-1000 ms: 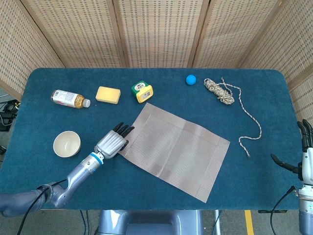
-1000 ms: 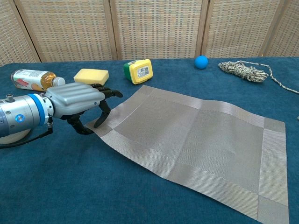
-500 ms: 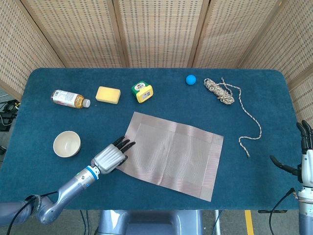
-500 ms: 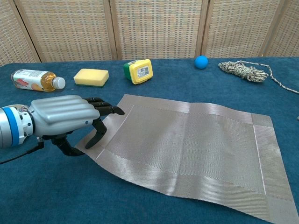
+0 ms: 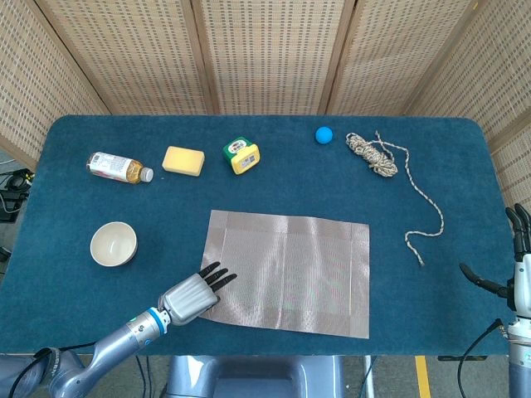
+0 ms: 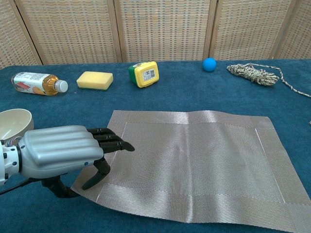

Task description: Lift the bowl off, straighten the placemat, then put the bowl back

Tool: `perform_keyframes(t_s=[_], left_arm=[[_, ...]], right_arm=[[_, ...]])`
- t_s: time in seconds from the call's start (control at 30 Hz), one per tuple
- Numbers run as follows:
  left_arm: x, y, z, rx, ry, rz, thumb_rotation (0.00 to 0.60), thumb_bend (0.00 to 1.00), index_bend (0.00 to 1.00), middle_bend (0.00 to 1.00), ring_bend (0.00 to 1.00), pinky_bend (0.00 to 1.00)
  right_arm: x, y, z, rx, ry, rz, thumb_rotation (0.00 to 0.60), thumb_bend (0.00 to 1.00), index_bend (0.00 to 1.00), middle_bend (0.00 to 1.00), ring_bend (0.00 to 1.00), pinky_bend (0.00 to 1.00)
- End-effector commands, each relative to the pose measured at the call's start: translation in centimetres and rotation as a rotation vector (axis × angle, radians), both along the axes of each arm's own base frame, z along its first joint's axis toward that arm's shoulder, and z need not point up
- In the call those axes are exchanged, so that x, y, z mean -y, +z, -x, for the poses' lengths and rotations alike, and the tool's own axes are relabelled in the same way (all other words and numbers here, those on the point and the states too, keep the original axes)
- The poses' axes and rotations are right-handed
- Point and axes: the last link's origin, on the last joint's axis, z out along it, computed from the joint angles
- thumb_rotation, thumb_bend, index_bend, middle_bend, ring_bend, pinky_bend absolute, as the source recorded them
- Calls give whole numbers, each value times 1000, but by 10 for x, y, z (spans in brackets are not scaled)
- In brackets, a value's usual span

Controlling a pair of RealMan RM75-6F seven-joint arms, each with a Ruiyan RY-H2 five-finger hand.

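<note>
The grey woven placemat (image 5: 290,271) (image 6: 194,160) lies in the middle of the blue table, its edges now roughly square to the table's front. My left hand (image 5: 192,296) (image 6: 65,155) pinches the mat's near left corner, fingers over it and thumb under. The cream bowl (image 5: 113,244) (image 6: 12,124) stands on the cloth to the left of the mat, apart from it. My right hand (image 5: 516,265) hangs at the far right edge of the head view, fingers spread and holding nothing.
Along the back stand a bottle (image 5: 118,167), a yellow sponge (image 5: 183,160), a green-and-yellow tape measure (image 5: 241,155), a blue ball (image 5: 323,134) and a coiled rope (image 5: 377,156) whose tail trails toward the right front.
My left hand has pulled the mat's left corner toward the front edge, turning the mat from a skewed diagonal to nearly straight. The bowl and the right hand have stayed put.
</note>
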Motion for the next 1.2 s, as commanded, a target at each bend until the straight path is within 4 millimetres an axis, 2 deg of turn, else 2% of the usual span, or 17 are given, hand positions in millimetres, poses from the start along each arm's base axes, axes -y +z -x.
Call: perform_keyframes(t_s=[0.03, 0.57, 1.03, 1.13, 1.2], left_arm=[[4, -1, -1, 3, -3, 9, 600, 476, 645, 0, 0, 0], [24, -8, -17, 44, -19, 72, 600, 475, 645, 0, 0, 0], [36, -8, -21, 56, -36, 96, 600, 474, 635, 0, 0, 0], [35, -5, -20, 53, -35, 87, 600, 450, 566, 0, 0, 0], [33, -3, -17, 49, -31, 79, 600, 371, 439, 0, 0, 0]], right_arm=[[0, 0, 0, 1, 0, -1, 600, 263, 69, 0, 0, 0], [0, -1, -1, 4, 2, -8, 600, 262, 71, 0, 0, 0], [-2, -1, -2, 3, 8, -10, 600, 262, 72, 0, 0, 0], [-2, -1, -3, 3, 8, -11, 600, 262, 72, 0, 0, 0], [-2, -2, -3, 2, 9, -12, 600, 262, 72, 0, 0, 0]])
